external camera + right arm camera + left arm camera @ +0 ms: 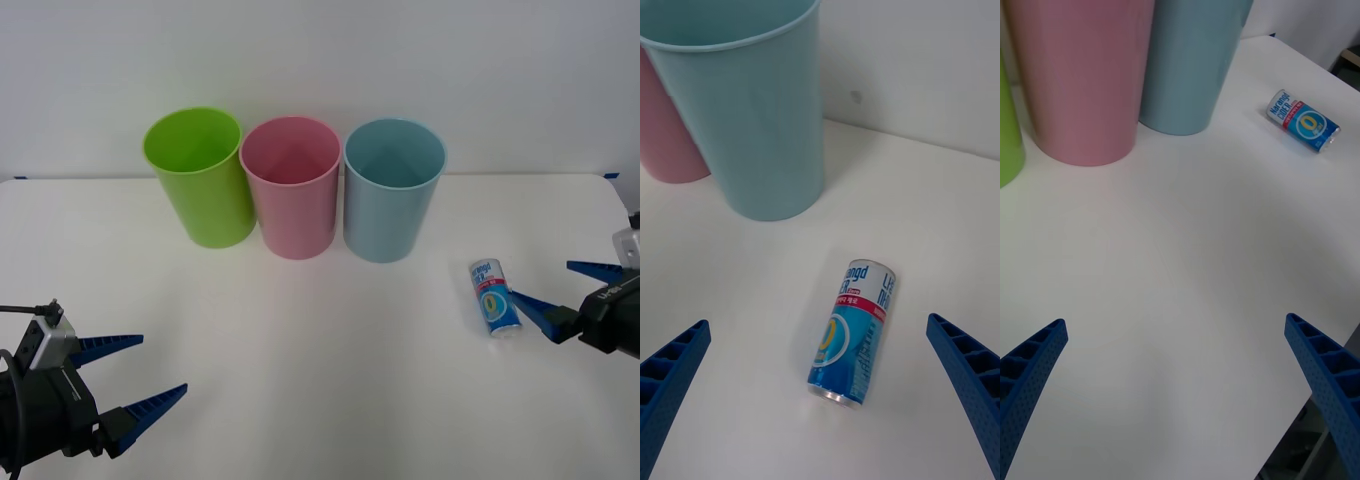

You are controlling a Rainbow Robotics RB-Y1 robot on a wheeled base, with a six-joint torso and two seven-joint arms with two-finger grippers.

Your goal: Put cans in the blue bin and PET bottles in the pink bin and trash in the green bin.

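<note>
Nothing has been sorted yet, as far as the frames let one judge. The Narangd cider can (495, 296) lies on its side on the white table (300, 380), to the right of the blue bin (393, 190) and a little nearer the robot, apart from the bin's foot. Taking the blue bin as the reference: the pink bin (291, 187) stands immediately to its left with the rims all but touching, and the green bin (199, 177) stands just beyond the pink one, so the three make a row near the far wall. What can be seen of the insides of the three bins from the front view looks bare, though their bottoms are not fully visible.

The right gripper (562, 297) is raised at the table's right edge, further right of the blue bin than the can, with its blue ribbed fingers spread wide. One fingertip looks just beside the can's middle in the front view, but it is well above the can. In the right wrist view the can (851, 333) lies between the two spread fingers with table showing on both sides, so it is not gripped.

The left gripper (135, 375) waits far to the left of the blue bin and close to the robot, fingers also spread, holding nothing.

The whole job is still to do: closing on the can, lifting it, carrying it over the blue bin's rim and letting go. No bottle or scrap of trash is on the table, so the pink and green bins look likely to stay unused.
</note>
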